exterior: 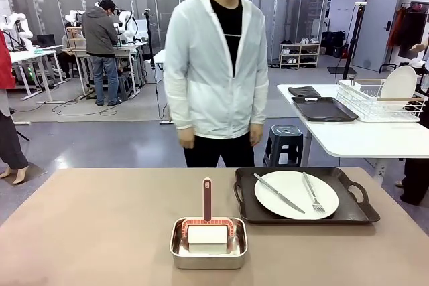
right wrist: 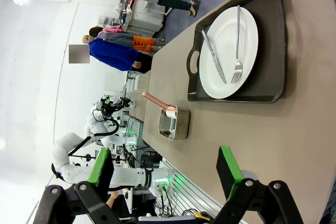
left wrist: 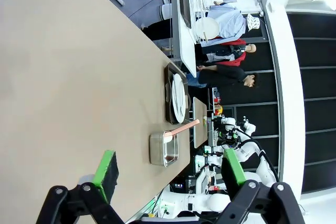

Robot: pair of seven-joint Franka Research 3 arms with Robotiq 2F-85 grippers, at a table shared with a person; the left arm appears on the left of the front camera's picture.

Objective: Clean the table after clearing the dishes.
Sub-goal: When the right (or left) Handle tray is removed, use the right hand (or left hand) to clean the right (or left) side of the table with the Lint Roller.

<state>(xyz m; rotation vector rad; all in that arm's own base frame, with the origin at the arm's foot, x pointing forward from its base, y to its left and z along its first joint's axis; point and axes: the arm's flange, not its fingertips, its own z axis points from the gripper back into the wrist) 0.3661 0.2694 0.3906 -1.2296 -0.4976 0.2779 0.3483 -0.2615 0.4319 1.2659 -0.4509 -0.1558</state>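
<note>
matte taupe table [exterior: 94, 232], glossy white plate [exterior: 295, 195], shiny steel pan [exterior: 208, 254]

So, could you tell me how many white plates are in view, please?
2. One white plate lies on the dark tray on the brown table, under a knife and fork; a second plate stands in the dish rack on the side table. The rack may hide more.
</note>
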